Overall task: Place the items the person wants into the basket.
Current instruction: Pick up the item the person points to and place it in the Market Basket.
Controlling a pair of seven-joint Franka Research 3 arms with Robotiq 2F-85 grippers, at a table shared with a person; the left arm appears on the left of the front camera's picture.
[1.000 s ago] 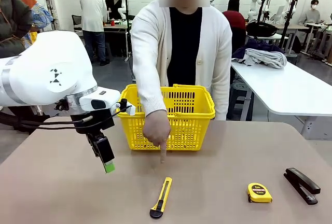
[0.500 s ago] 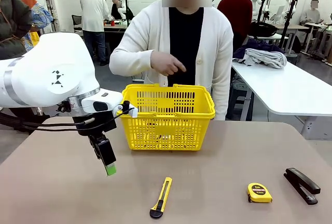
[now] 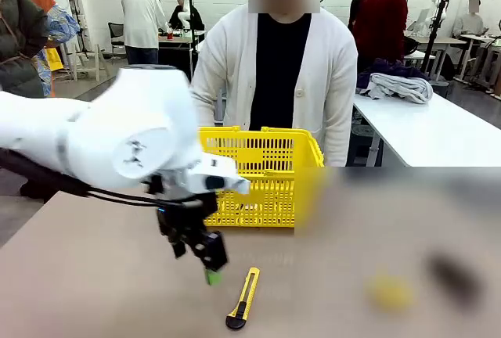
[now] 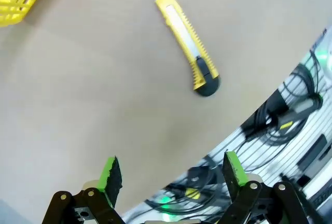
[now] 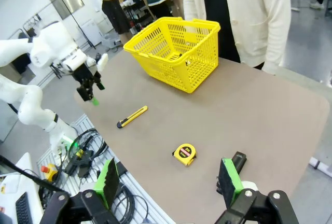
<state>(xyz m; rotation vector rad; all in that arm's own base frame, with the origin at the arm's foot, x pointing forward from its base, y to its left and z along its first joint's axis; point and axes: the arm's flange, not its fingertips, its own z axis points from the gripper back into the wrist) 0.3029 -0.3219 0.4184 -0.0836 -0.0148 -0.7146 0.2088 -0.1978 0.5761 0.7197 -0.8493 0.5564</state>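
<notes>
left gripper is held spread wide and empty just left of the utility knife, likely staged for a grasp. knife lies flat on counter, near side of basket. right gripper is also spread, empty.

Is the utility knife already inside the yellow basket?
No, the utility knife lies flat on the table, apart from the basket.
</notes>
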